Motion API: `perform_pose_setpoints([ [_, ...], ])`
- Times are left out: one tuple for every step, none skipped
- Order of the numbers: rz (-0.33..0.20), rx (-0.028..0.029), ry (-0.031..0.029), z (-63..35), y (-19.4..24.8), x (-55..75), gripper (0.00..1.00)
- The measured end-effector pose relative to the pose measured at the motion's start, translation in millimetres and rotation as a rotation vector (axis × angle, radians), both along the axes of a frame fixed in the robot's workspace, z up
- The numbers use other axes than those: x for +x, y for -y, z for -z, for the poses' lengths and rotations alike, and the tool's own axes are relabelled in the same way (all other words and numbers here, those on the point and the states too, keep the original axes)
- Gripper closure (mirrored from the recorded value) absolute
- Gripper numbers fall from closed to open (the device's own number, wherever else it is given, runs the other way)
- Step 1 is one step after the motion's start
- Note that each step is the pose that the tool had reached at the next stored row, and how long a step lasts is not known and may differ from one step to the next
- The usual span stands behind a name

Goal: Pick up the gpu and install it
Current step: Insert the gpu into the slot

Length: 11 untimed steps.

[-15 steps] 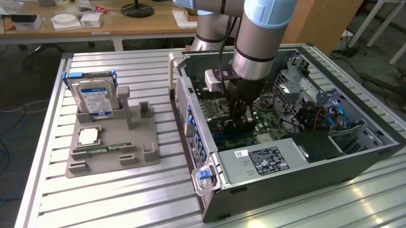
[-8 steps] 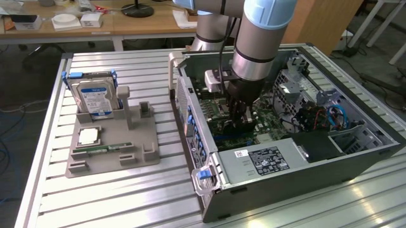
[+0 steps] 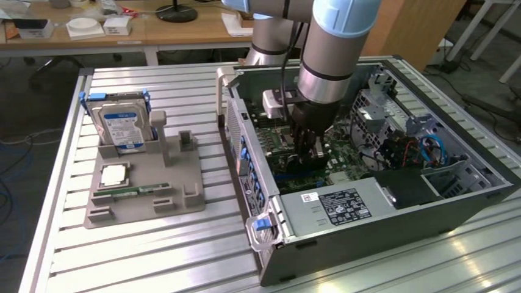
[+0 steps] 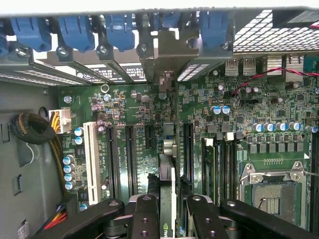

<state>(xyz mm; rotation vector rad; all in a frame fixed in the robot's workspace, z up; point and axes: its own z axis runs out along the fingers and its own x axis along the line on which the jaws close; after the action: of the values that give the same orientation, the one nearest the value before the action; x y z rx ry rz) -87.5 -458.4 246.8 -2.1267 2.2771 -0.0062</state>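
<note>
The install step is in hand: black fingers (image 4: 144, 219) clench the thin dark gpu card (image 4: 167, 179) edge-on inside the open grey computer case (image 3: 391, 226) at the exterior view's right, low over the green motherboard (image 4: 129, 99) and its black slots (image 4: 130, 154). Seating it likely calls for a square, straight press down.

- We see a slatted metal table (image 3: 163, 256) filling the foreground, and its slats run across the exterior view from left to right.
- Bright glare lies on the slats at the exterior view's lower right.
- Behind the table stands a wooden desk (image 3: 187, 33) on a white frame. White boxes (image 3: 85, 27) and a black round base (image 3: 177, 12) sit on it.
- A wooden panel (image 3: 415, 27) rises at the back, toward the exterior view's right.
- The floor (image 3: 33, 104) is dark grey, and black cables (image 3: 488, 101) trail over it at the exterior view's right.
- We see white furniture legs (image 3: 476, 27) near the upper right corner.
</note>
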Motion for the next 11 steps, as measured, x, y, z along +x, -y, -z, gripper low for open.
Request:
perform_pose_setpoints([
  [0.0,-0.0003,0.0001,-0.8,0.1,0.0,0.74],
  [0.0,-0.0005,0.0005,-1.9,0.1,-0.1,0.74],
  [0.0,-0.0002,0.0009,-3.0,0.0,0.0,0.74],
  [0.0,-0.0001,0.0014,-3.7,0.0,0.0,0.74],
  [0.0,0.0,0.0016,-4.0,0.0,0.0,0.74],
  [0.0,0.0001,0.0017,-4.0,0.0,0.1,0.74],
  [0.0,0.0002,0.002,-3.9,0.0,0.1,0.74],
  [0.0,0.0002,0.002,-4.0,0.0,0.0,0.74],
  [0.0,0.0001,0.002,-4.0,0.0,0.0,0.74],
  [0.0,0.0,0.0019,-4.1,0.0,0.0,0.74],
  [0.0,-0.0001,0.0019,-4.1,0.1,0.0,0.74],
])
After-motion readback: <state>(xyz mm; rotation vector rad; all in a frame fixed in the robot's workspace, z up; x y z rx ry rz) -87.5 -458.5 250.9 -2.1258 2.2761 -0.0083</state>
